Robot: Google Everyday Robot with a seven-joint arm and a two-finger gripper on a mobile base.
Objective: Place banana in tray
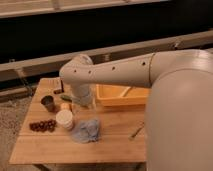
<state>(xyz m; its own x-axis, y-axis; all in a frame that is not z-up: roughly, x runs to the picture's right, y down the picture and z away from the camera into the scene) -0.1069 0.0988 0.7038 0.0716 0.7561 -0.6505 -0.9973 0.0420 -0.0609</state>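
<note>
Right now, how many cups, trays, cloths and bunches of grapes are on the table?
2 cups: dark cup, white cup
1 orange tray
1 blue-grey cloth
1 bunch of grapes
Total: 5
The gripper hangs well above the table, beside the tray's left end.

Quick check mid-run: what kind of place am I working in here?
Probably a lab or test setup: a lone wooden table against a dark wall, staged with an orange tray, white cup and cloth. The claw hangs over the table just left of the tray.
</note>
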